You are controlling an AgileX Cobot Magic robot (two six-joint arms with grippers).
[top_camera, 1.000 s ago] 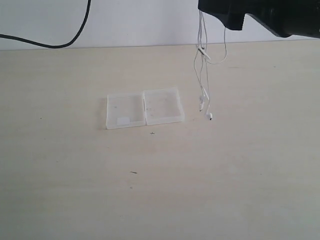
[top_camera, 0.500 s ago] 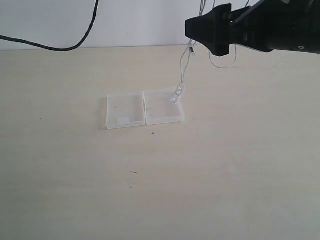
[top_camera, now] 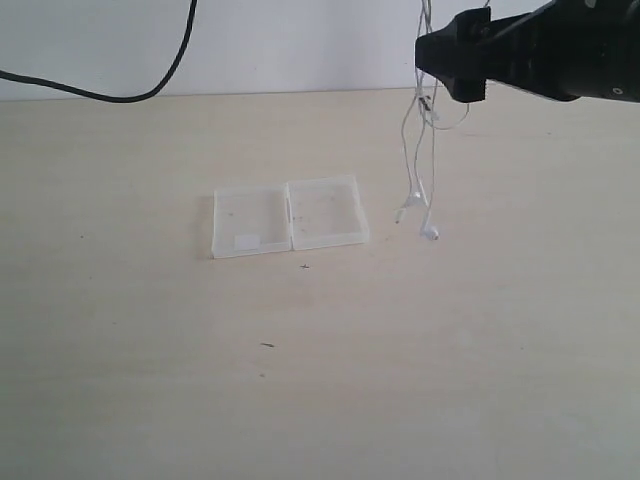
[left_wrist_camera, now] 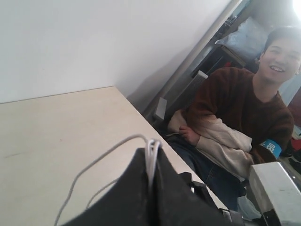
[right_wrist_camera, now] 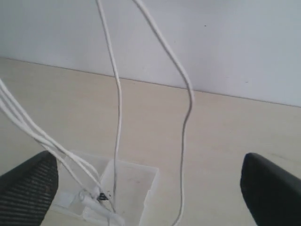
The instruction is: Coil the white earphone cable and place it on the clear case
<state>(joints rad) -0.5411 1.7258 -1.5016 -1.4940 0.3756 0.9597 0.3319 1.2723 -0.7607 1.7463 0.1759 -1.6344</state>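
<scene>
Swung the right arm [top_camera: 560,45] back rightward since half a second earlier, carrying the earbuds [top_camera: 429,232] off the clear case [top_camera: 290,216] and out over the bare table [top_camera: 150,380]. Kept the right end effector [top_camera: 452,68] spread wide, gripping nothing, with strands hanging between its fingers [right_wrist_camera: 28,193] in the wrist view. Held the earphone cable [right_wrist_camera: 117,117] pinched in the clenched left end effector [left_wrist_camera: 151,157], apparently above the top of the exterior view. Left the clear case flat and open, with nothing on it. Let the earbuds dangle just beside its right edge. Judged the cable only loosely gathered, not properly coiled, and the placing not yet done.
</scene>
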